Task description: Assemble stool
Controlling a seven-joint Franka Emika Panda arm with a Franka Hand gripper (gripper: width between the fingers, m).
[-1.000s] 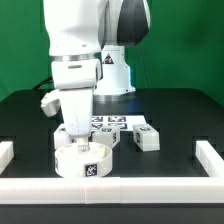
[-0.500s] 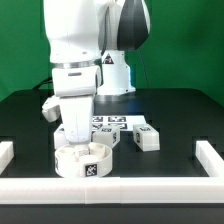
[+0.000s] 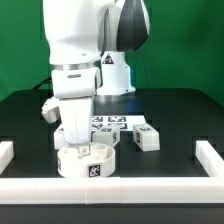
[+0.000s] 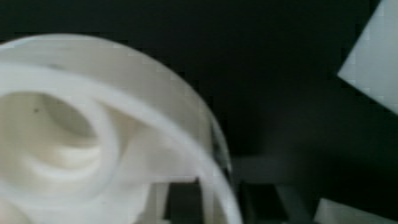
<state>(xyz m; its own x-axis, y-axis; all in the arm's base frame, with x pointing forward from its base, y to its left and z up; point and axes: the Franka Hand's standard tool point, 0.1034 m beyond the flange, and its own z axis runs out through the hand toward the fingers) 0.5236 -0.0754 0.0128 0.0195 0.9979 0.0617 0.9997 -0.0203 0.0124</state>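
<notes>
The round white stool seat (image 3: 85, 161) lies near the front of the black table with its hollow side up and a tag on its side wall. My gripper (image 3: 78, 141) reaches down onto the seat's back rim. In the wrist view my gripper (image 4: 222, 200) has a dark finger on each side of the seat's thin rim wall (image 4: 192, 120) and is closing on it. One white tagged leg (image 3: 146, 138) lies to the exterior view's right of the seat. Another leg (image 3: 108, 137) lies just behind the seat.
The marker board (image 3: 118, 123) lies flat behind the legs. White border bars run along the front (image 3: 120, 188), the exterior view's left (image 3: 8, 152) and its right (image 3: 210, 155). The robot's base stands at the back.
The seat has not turned, its side tag staying at the same place on its wall. The arm has stayed over the seat.
</notes>
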